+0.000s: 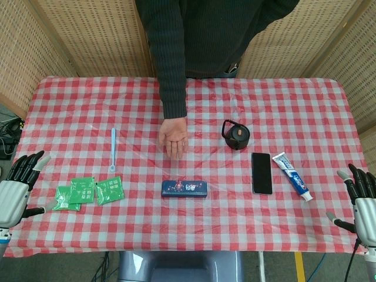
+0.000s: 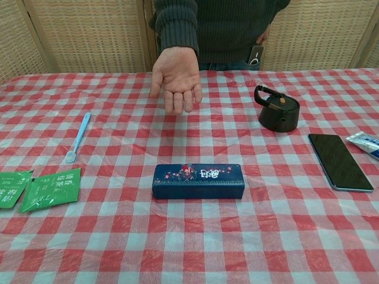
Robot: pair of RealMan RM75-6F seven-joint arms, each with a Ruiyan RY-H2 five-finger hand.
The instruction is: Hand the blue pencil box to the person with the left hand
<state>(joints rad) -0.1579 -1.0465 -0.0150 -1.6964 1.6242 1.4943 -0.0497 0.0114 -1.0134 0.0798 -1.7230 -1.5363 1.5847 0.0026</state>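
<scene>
The blue pencil box (image 1: 184,188) (image 2: 198,181) lies flat on the checkered table near the front middle, its long side across. The person's open palm (image 1: 174,138) (image 2: 176,78) is held out above the table just behind it. My left hand (image 1: 19,185) hovers at the table's left edge, far left of the box, fingers spread and holding nothing. My right hand (image 1: 359,198) is at the right edge, also with fingers apart and nothing in it. Neither hand shows in the chest view.
Green packets (image 1: 88,192) (image 2: 39,189) lie between my left hand and the box. A light blue toothbrush (image 1: 113,149) (image 2: 79,136) lies behind them. To the right are a black round kettle (image 1: 235,136) (image 2: 276,109), a phone (image 1: 261,173) (image 2: 339,161) and a toothpaste tube (image 1: 292,175).
</scene>
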